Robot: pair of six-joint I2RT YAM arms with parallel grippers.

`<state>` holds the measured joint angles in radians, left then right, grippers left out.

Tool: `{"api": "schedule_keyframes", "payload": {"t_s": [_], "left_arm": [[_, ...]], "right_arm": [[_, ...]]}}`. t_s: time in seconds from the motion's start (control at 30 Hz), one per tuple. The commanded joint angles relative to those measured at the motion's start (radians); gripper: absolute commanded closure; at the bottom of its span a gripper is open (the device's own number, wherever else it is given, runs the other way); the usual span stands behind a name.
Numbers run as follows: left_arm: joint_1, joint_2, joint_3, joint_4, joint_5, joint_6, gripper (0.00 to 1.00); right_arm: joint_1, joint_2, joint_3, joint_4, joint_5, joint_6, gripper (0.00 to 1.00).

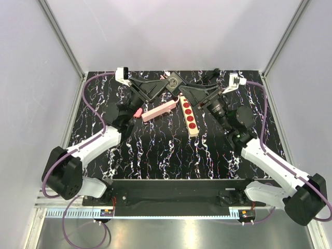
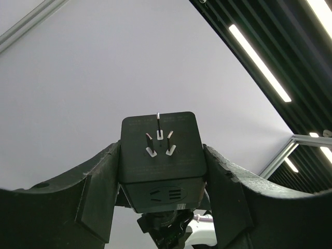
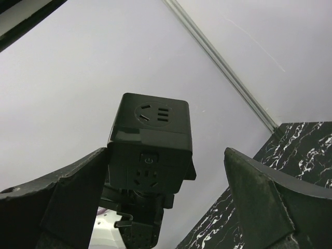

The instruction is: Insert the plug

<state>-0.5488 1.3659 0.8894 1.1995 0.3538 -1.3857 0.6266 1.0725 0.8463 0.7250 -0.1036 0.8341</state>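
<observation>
The black plug cube (image 2: 158,137) is being clamped in the jaws of the left pincer (image 2: 160,174), prongs turned toward its wrist. The right pincer (image 3: 166,153) is being held spread apart, the cube sitting between its jaws, nearer one side.

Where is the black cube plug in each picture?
Top external: the black cube plug sits upper middle.
Left wrist: centre, prongs facing the camera, clamped in the left gripper.
Right wrist: centre-left, sockets showing, inside the open right gripper.
Shared landmark: the pale wall in all three.
</observation>
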Motion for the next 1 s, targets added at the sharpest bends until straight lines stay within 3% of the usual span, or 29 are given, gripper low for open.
{"api": "schedule_keyframes", "payload": {"t_s": [0.0,0.1,0.23,0.3,0.37,0.43,0.5,0.57,0.63,0.77,0.97], "left_arm": [[-0.033,-0.002,0.083,0.192,-0.036,0.033,1.0],[-0.034,0.018,0.086,0.253,-0.029,0.019,1.0],[-0.04,0.077,0.118,0.359,0.008,-0.027,1.0],[-0.045,0.088,0.112,0.391,-0.004,-0.041,1.0],[-0.046,0.088,0.094,0.428,-0.016,-0.033,1.0],[-0.046,0.085,0.088,0.434,-0.016,-0.027,1.0],[-0.049,0.082,0.082,0.445,-0.009,-0.012,1.0],[-0.054,0.075,0.076,0.448,-0.009,0.002,1.0],[-0.056,0.068,0.069,0.453,-0.006,0.016,1.0],[-0.056,0.059,0.052,0.468,-0.013,0.025,1.0],[-0.057,0.055,0.091,0.468,0.017,0.037,1.0]], "right_arm": [[0.005,0.043,0.086,0.027,-0.068,-0.081,0.02],[0.004,0.079,0.154,0.008,-0.209,-0.124,0.04],[0.005,0.09,0.165,0.014,-0.272,-0.119,0.09],[0.004,0.077,0.139,0.043,-0.268,-0.115,0.15],[0.004,0.064,0.125,0.05,-0.239,-0.119,0.28],[0.004,0.049,0.102,0.06,-0.209,-0.124,0.32],[0.004,0.035,0.077,0.071,-0.2,-0.119,0.29],[0.004,0.027,0.065,0.074,-0.186,-0.112,0.15],[0.002,0.012,0.06,0.047,-0.18,-0.104,0.09],[-0.001,-0.031,0.062,-0.001,-0.194,-0.073,0.08],[-0.014,-0.068,0.114,-0.133,-0.168,-0.004,0.16]]}}
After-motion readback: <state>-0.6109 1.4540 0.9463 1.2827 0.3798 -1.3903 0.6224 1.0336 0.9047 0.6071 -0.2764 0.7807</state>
